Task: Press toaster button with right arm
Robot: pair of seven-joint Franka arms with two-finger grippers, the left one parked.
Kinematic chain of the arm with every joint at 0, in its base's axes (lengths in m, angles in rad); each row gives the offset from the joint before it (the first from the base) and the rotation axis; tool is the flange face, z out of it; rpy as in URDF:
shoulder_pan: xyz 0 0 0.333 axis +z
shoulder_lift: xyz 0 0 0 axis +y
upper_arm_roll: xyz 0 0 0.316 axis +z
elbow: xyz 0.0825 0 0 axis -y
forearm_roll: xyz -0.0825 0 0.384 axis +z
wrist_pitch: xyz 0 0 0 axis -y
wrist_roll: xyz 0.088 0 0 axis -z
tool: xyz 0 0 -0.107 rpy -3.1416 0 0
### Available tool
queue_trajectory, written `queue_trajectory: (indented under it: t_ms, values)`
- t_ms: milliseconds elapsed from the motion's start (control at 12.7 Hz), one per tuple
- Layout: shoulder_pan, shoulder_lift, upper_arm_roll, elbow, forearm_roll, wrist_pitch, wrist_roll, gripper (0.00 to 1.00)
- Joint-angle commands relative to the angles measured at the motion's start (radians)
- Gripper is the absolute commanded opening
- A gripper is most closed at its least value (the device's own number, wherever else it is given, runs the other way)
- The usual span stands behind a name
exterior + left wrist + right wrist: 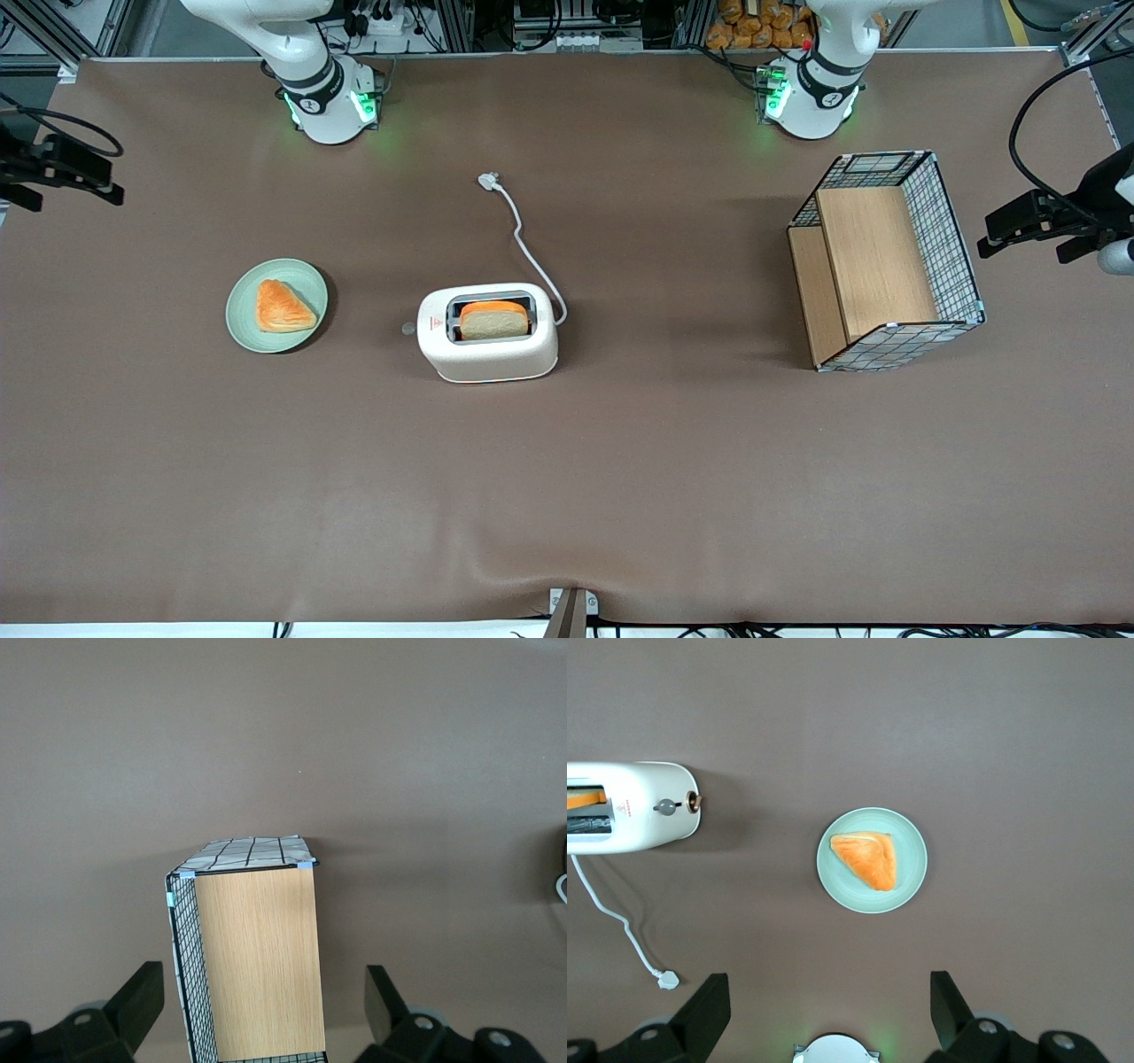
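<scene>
Cream-white toaster [488, 333] sits mid-table on the brown mat [620, 461], a bread slice [493, 320] standing in its metal-rimmed slot; red triangle sticker [433, 324] on top at the narrow end that faces the working arm's end of the table; toaster button [408, 329] pokes out of that same end as a small grey tab, nothing touching it; I also see it from the right wrist view [668, 806], next to a small round knob [692, 801]. White cord [529, 252] runs from the toaster away from the front camera to the plug [489, 181]. Green plate [276, 306] with an orange pastry [283, 307] lies beside the toaster, toward the working arm's end, well apart from it. My gripper [830, 1014] hangs high above the plate area, jaws spread wide, holding nothing; well clear of the toaster. Wire basket with wood panels [886, 261] sits toward the parked arm's end.
</scene>
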Motion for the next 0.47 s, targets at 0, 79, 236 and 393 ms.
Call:
queue_trajectory:
  t_ms: [0, 79, 236, 393]
  values:
    - [0.0, 0.0, 0.023, -0.009, 0.013, 0.003, 0.017, 1.0]
    - [0.0, 0.0, 0.028, -0.009, 0.014, 0.003, 0.018, 1.0]
    - [0.004, 0.001, 0.028, -0.011, 0.014, 0.003, 0.018, 1.0]
    - [0.012, 0.006, 0.028, -0.011, 0.026, 0.006, 0.02, 1.0]
